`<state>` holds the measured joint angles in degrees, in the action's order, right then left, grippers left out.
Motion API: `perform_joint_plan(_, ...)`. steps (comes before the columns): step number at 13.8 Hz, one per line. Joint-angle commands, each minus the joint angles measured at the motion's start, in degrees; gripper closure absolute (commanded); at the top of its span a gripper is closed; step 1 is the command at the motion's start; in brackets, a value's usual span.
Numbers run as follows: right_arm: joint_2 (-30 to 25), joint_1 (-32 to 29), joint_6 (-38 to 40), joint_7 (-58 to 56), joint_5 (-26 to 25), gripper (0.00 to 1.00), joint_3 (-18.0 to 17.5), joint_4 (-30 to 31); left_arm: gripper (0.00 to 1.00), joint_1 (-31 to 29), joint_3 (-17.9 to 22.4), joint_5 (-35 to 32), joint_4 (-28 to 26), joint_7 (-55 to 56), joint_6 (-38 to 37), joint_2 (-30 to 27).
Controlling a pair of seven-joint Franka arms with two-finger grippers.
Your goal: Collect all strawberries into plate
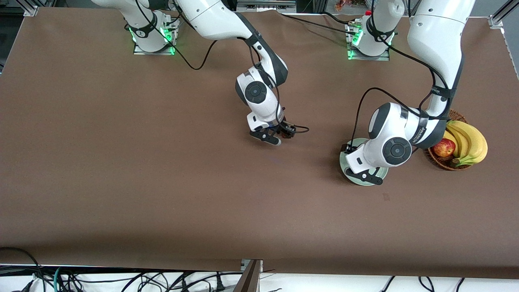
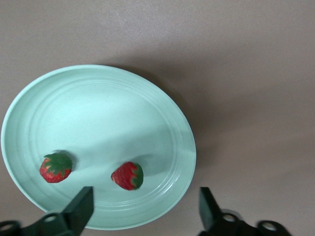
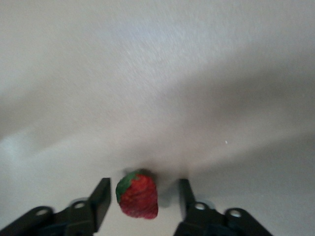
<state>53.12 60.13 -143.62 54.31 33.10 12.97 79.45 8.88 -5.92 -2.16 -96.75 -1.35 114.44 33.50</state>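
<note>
The pale mint-green plate (image 1: 347,164) lies toward the left arm's end of the table, mostly hidden under the left hand. In the left wrist view the plate (image 2: 98,113) holds two strawberries, one (image 2: 55,167) near the rim and one (image 2: 128,175) beside it. My left gripper (image 2: 145,211) is open and empty above the plate's edge (image 1: 367,175). The third strawberry (image 3: 138,195) lies on the brown table between the open fingers of my right gripper (image 3: 142,200), touching neither finger. In the front view the right gripper (image 1: 279,136) is low over the table's middle and hides that berry.
A brown wicker basket (image 1: 446,161) with a red-yellow apple (image 1: 444,148) and bananas (image 1: 470,144) stands beside the plate, at the left arm's end of the table. Cables run from the right wrist (image 1: 298,129).
</note>
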Motion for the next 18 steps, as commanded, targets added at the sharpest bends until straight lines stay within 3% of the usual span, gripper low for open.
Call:
perform_joint_plan(1,-3.09,-2.46,9.96,-4.19,-4.25,0.00,3.27,-1.75,0.00,0.09,-1.10,1.19,-0.37,3.34,-0.27,-1.16)
perform_joint_plan(3,-6.78,-5.44,21.14,-16.28,-5.94,0.00,6.44,-2.11,0.00,0.26,-3.38,2.51,-0.29,10.28,-0.18,-1.16)
perform_joint_plan(6,-9.00,-7.48,33.19,-33.70,-5.85,0.00,15.12,-2.11,0.00,0.88,-7.16,2.60,-0.37,23.19,0.87,-0.81)
perform_joint_plan(9,-9.00,-7.65,40.59,-48.46,-5.85,0.00,23.31,-2.02,0.00,6.66,-8.05,2.51,-0.37,38.74,3.94,0.77)
perform_joint_plan(12,-9.00,-8.97,45.69,-54.92,-5.68,0.00,27.02,-2.02,0.00,11.32,-8.05,2.43,-0.37,49.75,8.59,4.36)
perform_joint_plan(14,-10.13,-11.24,46.06,-54.05,-6.29,0.00,25.28,-1.84,0.00,13.26,-8.05,2.34,-0.46,54.85,11.76,6.39)
perform_joint_plan(15,-12.75,-14.57,46.14,-53.88,-7.42,0.00,21.52,-1.23,0.00,14.14,-7.96,2.25,-0.46,56.00,12.55,7.01)
perform_joint_plan(18,-19.96,-29.66,46.06,-53.79,-20.48,0.00,3.71,1.75,0.00,15.81,-8.05,2.25,-1.86,59.61,13.18,6.93)
